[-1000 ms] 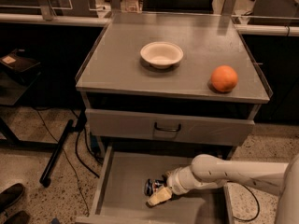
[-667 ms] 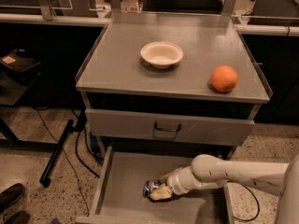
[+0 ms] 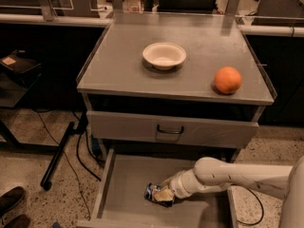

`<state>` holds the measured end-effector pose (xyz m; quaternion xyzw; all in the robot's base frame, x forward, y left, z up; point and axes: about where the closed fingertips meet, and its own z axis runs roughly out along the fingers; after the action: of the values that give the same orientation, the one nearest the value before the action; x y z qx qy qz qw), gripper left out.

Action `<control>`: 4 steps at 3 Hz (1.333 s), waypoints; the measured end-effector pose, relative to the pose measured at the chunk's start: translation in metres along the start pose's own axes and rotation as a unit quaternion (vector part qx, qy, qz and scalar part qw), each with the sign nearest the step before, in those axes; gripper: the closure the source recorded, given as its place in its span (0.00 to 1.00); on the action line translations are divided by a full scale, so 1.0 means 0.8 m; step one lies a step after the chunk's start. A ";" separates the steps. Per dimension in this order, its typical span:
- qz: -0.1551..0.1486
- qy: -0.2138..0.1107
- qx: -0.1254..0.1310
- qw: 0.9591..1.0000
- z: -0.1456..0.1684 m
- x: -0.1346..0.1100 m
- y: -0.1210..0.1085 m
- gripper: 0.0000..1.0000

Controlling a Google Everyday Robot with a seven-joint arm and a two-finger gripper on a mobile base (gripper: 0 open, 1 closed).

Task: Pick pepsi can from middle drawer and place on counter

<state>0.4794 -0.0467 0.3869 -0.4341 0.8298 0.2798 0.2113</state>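
While the middle drawer [image 3: 128, 184] stands pulled open beneath the closed drawer front [image 3: 209, 133], the pepsi can [image 3: 152, 192] rests on its bare floor, toward the front edge. The pincer [image 3: 165, 195] reaches in from the right and meets the can's right side; whether it is apart or clamped on the can, I cannot tell. On the worktop [image 3: 118, 65] sit a pale bowl [image 3: 164, 55] and an orange [image 3: 228, 80], well apart.

dark-blue pepsi can [image 3: 153, 192] with silvery end, on its side on the bare floor of the open grey middle drawer [image 3: 128, 182], near its front; tool [image 3: 164, 196] touching it. flat grey surface [image 3: 118, 70] above.
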 end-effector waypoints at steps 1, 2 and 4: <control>0.000 0.000 0.000 1.000 0.000 0.000 0.000 1.00; 0.001 -0.006 -0.004 1.000 -0.010 -0.009 0.006 1.00; 0.008 -0.035 0.011 0.999 -0.113 -0.059 0.074 1.00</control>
<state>0.4448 -0.0493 0.4997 -0.4150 0.8285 0.2871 0.2426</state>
